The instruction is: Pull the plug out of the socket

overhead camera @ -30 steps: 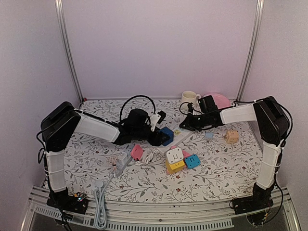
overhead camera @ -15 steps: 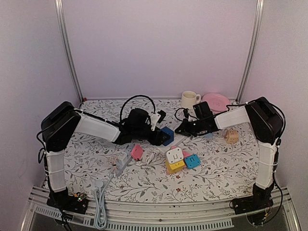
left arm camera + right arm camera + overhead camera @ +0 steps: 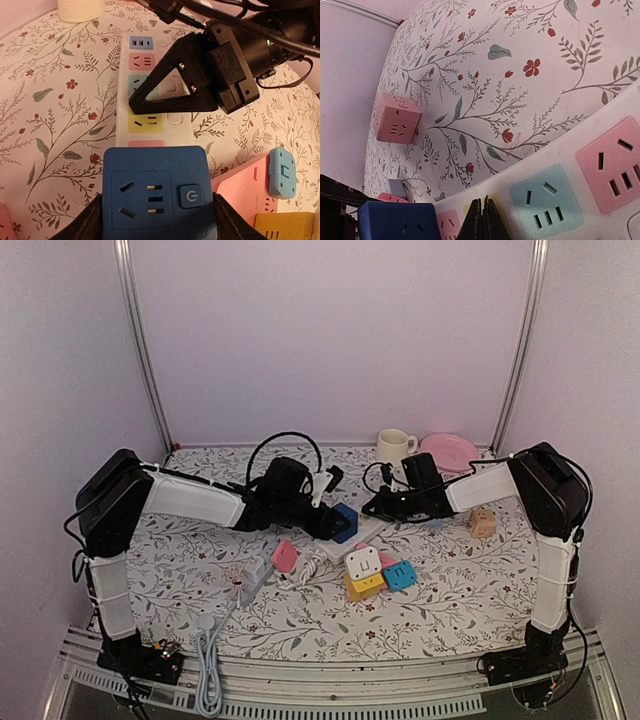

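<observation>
The plug, a blue cube adapter (image 3: 345,522) with a power button (image 3: 157,192), sits over the near end of the white socket strip (image 3: 380,524). It covers part of a pink outlet there, and its pins are hidden. My left gripper (image 3: 157,222) is shut on its two sides, with dark fingers (image 3: 82,225) pressed against it. My right gripper (image 3: 372,508) is shut with nothing in it. Its tip (image 3: 132,102) rests on the strip's yellow outlet, just past the blue cube (image 3: 395,220). The strip (image 3: 580,145) has light blue and pink outlets beside the shut tip (image 3: 484,220).
A pink cube (image 3: 285,556), a white-on-yellow cube stack (image 3: 363,570) and a light blue cube (image 3: 400,574) lie in front of the strip. A grey strip with its cable (image 3: 250,575) lies at front left. A peach cube (image 3: 483,523), mug (image 3: 395,446) and pink plate (image 3: 450,450) are on the right.
My right gripper has moved left and down onto the white strip, next to the blue cube. The left gripper keeps its hold, and its arm has shifted slightly.
</observation>
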Motion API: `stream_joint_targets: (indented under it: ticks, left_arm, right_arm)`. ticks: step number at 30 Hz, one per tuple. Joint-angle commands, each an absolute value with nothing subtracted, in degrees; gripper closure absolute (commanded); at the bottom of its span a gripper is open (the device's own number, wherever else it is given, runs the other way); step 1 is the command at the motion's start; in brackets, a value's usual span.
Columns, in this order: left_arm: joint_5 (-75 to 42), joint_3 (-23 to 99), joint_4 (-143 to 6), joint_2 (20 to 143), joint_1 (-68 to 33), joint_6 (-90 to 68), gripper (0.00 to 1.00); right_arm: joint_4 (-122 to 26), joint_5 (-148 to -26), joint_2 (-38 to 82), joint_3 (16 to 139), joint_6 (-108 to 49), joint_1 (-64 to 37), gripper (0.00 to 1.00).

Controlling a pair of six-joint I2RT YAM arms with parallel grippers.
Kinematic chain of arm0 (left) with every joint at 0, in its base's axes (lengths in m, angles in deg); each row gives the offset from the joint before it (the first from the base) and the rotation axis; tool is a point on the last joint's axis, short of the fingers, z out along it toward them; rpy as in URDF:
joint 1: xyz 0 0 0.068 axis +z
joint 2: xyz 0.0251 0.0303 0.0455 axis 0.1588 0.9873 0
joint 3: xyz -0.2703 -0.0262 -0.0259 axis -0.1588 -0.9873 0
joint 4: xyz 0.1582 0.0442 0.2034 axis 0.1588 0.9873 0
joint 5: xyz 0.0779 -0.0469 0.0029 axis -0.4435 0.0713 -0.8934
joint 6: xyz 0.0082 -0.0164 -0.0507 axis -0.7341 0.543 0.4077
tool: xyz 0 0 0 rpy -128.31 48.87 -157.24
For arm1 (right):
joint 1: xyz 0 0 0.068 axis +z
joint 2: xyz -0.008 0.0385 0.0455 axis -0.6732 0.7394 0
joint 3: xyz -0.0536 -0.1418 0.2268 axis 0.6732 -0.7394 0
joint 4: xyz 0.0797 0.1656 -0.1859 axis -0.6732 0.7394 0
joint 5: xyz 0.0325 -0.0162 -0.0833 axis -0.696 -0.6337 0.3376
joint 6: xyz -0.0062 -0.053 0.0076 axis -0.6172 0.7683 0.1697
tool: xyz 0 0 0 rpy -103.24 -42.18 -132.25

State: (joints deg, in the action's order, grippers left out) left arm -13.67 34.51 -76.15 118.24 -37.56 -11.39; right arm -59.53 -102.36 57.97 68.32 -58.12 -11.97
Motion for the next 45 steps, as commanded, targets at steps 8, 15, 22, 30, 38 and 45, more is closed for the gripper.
stream_joint_targets:
  ticks: [8, 15, 22, 30, 38, 45]
  left_arm:
    - [-9.91, 40.93, -76.12, 110.37, -35.96, -8.81, 1.0]
    - [-6.87, 45.39, -71.17, 114.23, -34.42, -4.42, 1.0]
    - [-1.5, 49.36, -69.56, 117.72, -33.17, -1.21, 1.0]
    - [0.76, 52.12, -67.25, 120.97, -31.53, 1.55, 1.0]
    - [-13.34, 53.86, -62.18, 119.87, -36.06, -8.5, 1.0]
    - [-16.66, 46.74, -69.76, 114.15, -37.99, -12.78, 1.0]
  right_arm:
    - [-51.93, -97.01, 62.15, 64.96, -58.07, -12.17, 0.97]
    - [-51.84, -95.29, 62.33, 64.06, -57.59, -12.17, 0.97]
    - [-52.7, -94.82, 62.33, 62.44, -57.63, -12.17, 0.97]
    - [-53.46, -94.75, 62.84, 61.88, -57.67, -12.11, 0.97]
    - [-54.83, -96.52, 64.04, 61.78, -58.39, -12.13, 0.97]
    - [-56.05, -98.41, 65.04, 61.64, -59.38, -12.65, 0.97]
